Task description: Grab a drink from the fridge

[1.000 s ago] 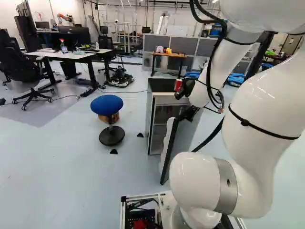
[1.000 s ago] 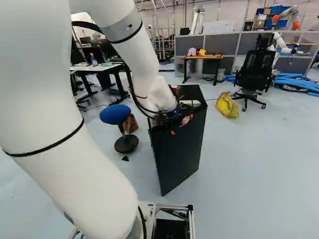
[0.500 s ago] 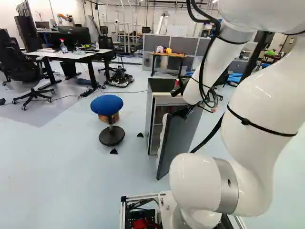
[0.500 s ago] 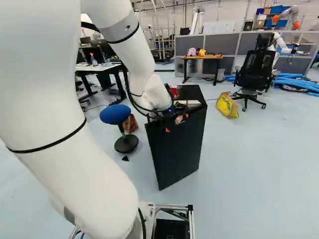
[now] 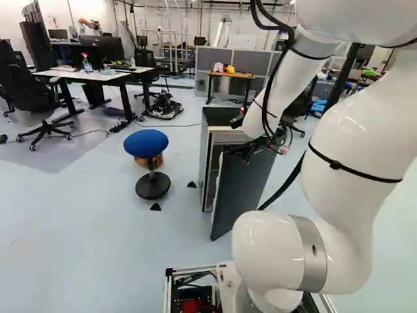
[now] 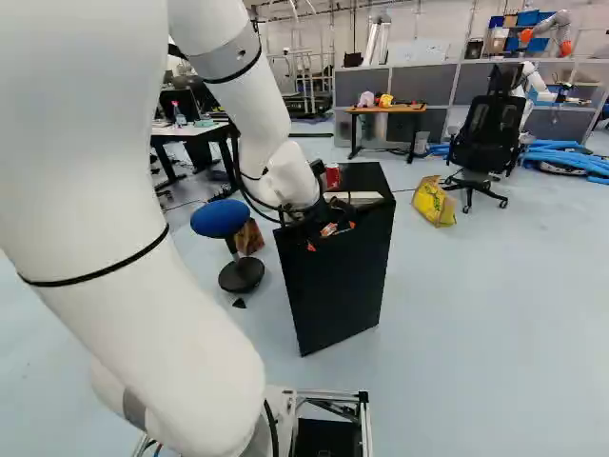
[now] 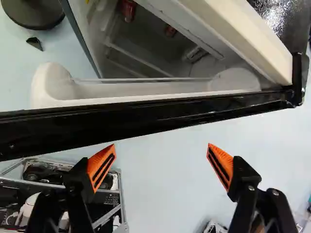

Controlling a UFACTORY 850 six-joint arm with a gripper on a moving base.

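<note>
Two red cans (image 7: 128, 9) show inside the fridge (image 5: 223, 117), with a paler can (image 7: 196, 54) deeper in, so the drink is within sight but not in hand. Taking twelve o'clock as straight ahead of the base (image 5: 225, 277), the fridge stands at about twelve, the blue stool (image 5: 146, 142) nearer eleven. As I judge it from where I stand, the opening is well along: the door (image 5: 238, 189) is ajar, with a gap into the cabinet. The tool (image 7: 162, 146) is spread wide with nothing between its orange pads (image 7: 101, 167), just off the door's outer side. Left to do, I would say: perhaps widen the gap, go round the door's edge, reach in, close on a can and bring it out. One more red can (image 6: 332, 176) stands upright on the fridge top.

The door is a flat, dark slab with a glossy black edge; its lining (image 7: 51, 87) is cream, smooth and moulded into rounded corners around a shallow shelf. The cans look like shiny metal cylinders. The arm (image 5: 358, 150) is all smooth white tubes, strapped with black ties, over a pale, faintly glossy floor (image 5: 78, 228).
</note>
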